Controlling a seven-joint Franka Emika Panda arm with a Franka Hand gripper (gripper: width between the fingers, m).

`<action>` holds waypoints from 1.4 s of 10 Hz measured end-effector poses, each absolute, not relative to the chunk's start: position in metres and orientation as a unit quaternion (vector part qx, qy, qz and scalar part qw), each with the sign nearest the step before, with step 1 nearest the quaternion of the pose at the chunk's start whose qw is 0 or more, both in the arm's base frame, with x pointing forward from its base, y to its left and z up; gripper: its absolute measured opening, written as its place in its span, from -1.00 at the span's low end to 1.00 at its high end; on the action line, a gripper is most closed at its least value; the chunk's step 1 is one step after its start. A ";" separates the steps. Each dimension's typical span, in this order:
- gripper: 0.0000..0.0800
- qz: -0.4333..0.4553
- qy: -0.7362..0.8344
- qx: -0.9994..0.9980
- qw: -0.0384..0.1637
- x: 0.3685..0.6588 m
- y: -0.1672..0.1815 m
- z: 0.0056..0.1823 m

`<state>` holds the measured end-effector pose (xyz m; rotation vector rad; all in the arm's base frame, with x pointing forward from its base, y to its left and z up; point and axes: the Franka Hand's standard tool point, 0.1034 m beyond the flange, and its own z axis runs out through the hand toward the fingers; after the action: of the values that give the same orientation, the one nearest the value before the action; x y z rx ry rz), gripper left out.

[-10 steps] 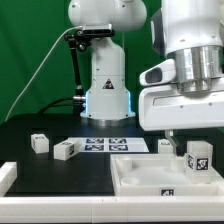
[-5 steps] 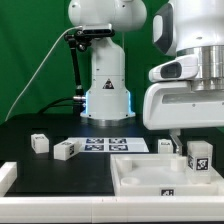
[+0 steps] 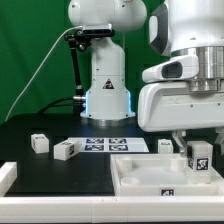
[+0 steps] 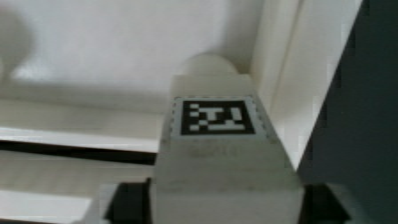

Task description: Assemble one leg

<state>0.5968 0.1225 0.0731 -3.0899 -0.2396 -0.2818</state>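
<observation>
as my wrist housing sits no lower than half a second ago, i judge that i am closing on the leg (image 3: 199,157) in place beside the white panel (image 3: 135,172) at the exterior view's right. my gripper (image 4: 217,196) is not yet clamped on the leg, a finger on each side in the wrist view. the exterior view shows the fingers below my housing. whether the leg touches the panel cannot be determined. two spare legs (image 3: 52,146) lie well apart, at the left.
</observation>
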 end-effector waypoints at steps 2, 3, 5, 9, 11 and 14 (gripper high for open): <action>-0.27 -0.091 -0.077 -0.993 0.015 0.597 0.122 0.073; -0.27 -0.090 -0.069 -0.993 0.016 0.597 0.122 0.073; -0.27 -0.089 -0.015 -0.996 0.022 0.597 0.121 0.073; -0.27 -0.086 0.246 -0.965 0.037 0.596 0.115 0.073; -0.27 -0.088 0.353 -0.931 0.044 0.598 0.112 0.073; -0.26 -0.071 0.515 -0.852 0.061 0.596 0.115 0.074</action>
<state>0.5959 0.1149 0.0738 -2.5764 1.5585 -0.2133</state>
